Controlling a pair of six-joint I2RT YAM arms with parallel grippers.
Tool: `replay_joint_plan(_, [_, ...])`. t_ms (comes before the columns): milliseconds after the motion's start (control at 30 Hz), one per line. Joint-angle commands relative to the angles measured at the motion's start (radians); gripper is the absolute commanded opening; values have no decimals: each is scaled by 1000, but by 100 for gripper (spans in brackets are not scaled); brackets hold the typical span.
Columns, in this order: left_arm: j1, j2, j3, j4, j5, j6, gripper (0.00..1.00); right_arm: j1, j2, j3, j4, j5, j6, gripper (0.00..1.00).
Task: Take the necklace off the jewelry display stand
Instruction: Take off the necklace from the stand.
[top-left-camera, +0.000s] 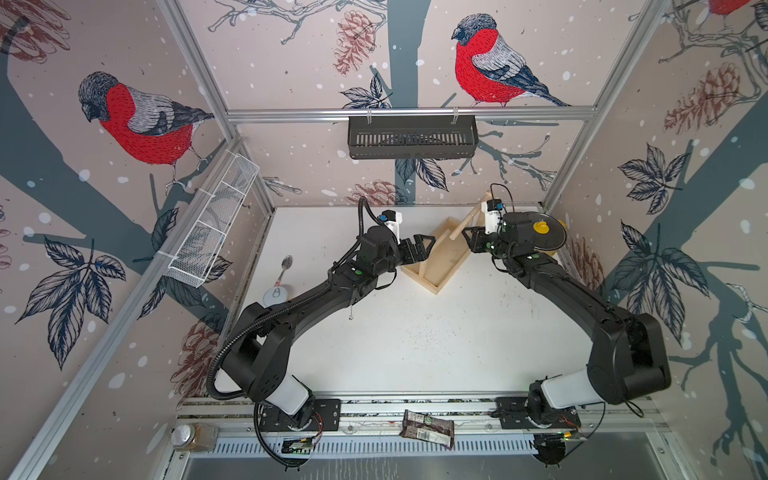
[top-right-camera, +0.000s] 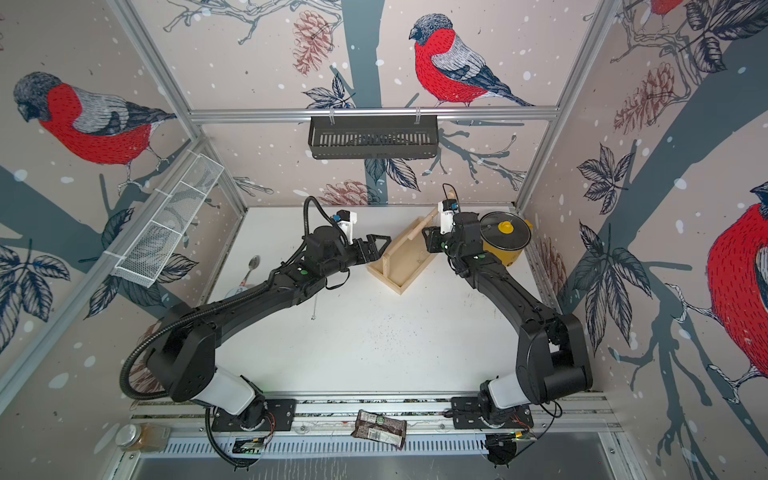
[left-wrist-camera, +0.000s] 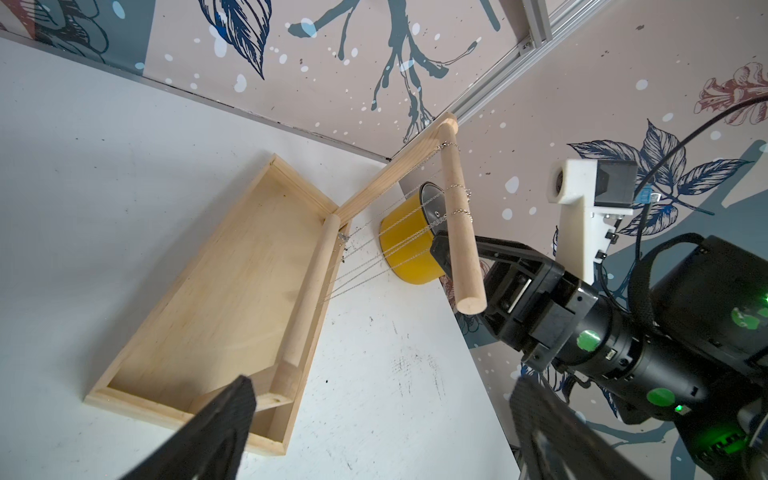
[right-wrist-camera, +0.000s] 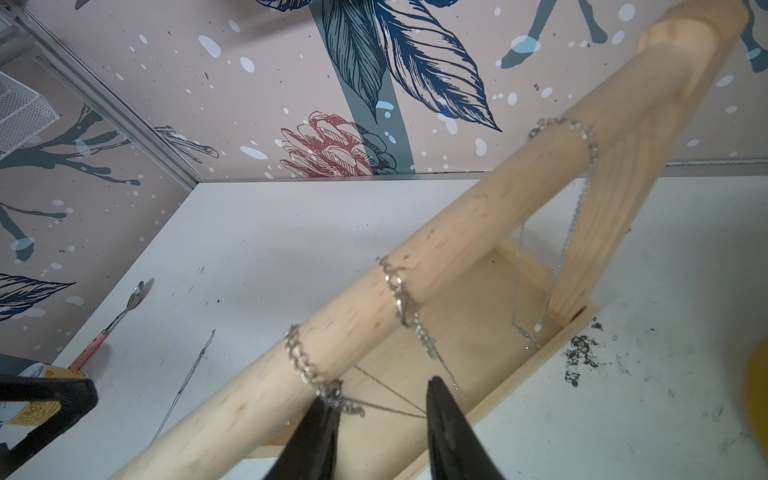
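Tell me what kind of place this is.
Probably a robot lab test cell: left arm and right arm bolted to a rail, an aluminium frame holding bird-print panels, a white tabletop.

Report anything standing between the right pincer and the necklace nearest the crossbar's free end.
Nothing visible. The right pincer sits just beneath the crossbar, jaws apart, with thin strands of that necklace running between them and its chain bunched against one fingertip.

Saw stand (right-wrist-camera: 457, 232): pale bare wood, matt, grainy. Necklace chains (right-wrist-camera: 300, 358) were bright silvery metal. My fingers (right-wrist-camera: 316, 440) looked matt black.
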Motion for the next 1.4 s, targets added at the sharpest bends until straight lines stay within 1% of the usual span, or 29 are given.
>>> replay_joint_plan(0, [6, -1, -4, 36, 15, 8, 97, 7, 2, 1, 57, -14, -5, 35])
replay_joint_plan(500, [14, 7, -10, 45, 30, 7, 97, 2, 11, -2, 77, -30, -20, 26])
replay_joint_plan(633, [16, 10, -10, 46, 36, 6, 97, -3, 11, -13, 89, -41, -19, 18])
replay_joint_plan(1367, [32, 5, -29, 52, 52, 6, 97, -13, 23, -28, 140, -72, -19, 16])
